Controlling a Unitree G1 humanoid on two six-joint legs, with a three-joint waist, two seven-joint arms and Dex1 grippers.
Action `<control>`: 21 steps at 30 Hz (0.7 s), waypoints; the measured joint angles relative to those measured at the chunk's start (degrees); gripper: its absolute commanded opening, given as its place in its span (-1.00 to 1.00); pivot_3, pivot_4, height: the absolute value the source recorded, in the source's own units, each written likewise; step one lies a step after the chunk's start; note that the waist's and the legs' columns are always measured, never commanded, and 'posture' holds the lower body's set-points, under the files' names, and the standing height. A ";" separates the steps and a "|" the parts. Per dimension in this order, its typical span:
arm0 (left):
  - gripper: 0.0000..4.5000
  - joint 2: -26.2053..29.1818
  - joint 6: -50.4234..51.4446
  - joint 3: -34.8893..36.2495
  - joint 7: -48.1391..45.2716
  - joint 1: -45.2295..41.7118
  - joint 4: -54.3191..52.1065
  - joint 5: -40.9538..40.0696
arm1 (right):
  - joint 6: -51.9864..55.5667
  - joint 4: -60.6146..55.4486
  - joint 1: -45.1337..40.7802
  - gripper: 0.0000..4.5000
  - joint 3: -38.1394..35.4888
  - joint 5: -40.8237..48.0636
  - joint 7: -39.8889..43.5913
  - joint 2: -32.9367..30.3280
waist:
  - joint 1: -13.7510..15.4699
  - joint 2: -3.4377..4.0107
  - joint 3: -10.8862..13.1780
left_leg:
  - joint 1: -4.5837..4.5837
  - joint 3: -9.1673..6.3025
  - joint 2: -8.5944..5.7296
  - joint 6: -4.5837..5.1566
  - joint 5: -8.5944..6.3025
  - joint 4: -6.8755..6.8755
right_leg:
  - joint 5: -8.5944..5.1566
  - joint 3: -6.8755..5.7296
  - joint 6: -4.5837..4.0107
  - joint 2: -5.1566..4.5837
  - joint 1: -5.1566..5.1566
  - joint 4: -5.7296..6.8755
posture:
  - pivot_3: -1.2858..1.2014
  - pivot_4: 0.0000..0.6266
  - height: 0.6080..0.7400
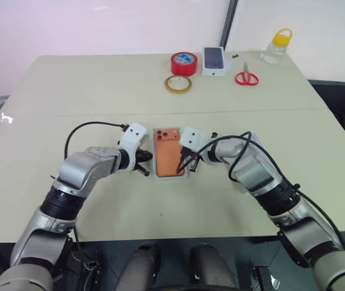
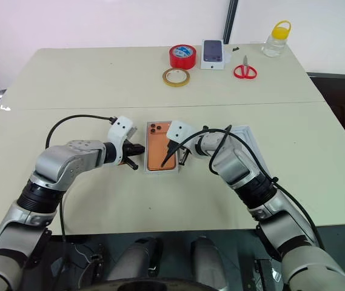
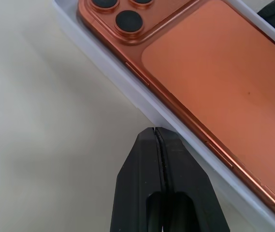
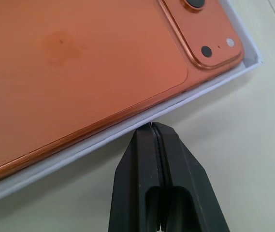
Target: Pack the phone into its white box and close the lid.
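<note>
The phone point(image 1: 168, 154) lay back-up inside the white box point(image 3: 127, 92) near the middle of the bench point(image 1: 99, 91), its camera lenses at the far end. In both wrist views it sat down within the white walls, so the packing step looked done, or all but done.

The left end effector point(image 1: 143, 165) was at the box's left long side, fingers clenched together on nothing, tips right at the outer wall. The right end effector point(image 1: 186, 161) mirrored it on the right long side — also clenched and empty, tip at or just over that wall. With both pressed shut against opposite sides, the step in hand read as squaring or steadying the box, perhaps nudging the phone fully flat.

What remained was the lid point(image 2: 244, 132). A white tray edge showed just behind the right arm, to the right of the box, and that was probably it, though most of it was hidden.

The next move would call for one end effector to release, reach that tray, grip it by a wall, turn it open side down, and lower it squarely over the box — while the other kept the box from sliding.
</note>
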 measured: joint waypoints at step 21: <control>-0.98 -15.90 1.12 -11.58 -9.63 -6.66 4.32 8.63 | 15.67 -22.27 16.01 -1.00 -10.25 0.06 2.08 -18.09 | 1.25 0.00 0.00 | -0.01 -0.04 -0.08 0.10 -0.06 0.10 | -0.03 -0.07 0.05 -0.08 0.17 -0.12 | 0.03 -0.52 1.00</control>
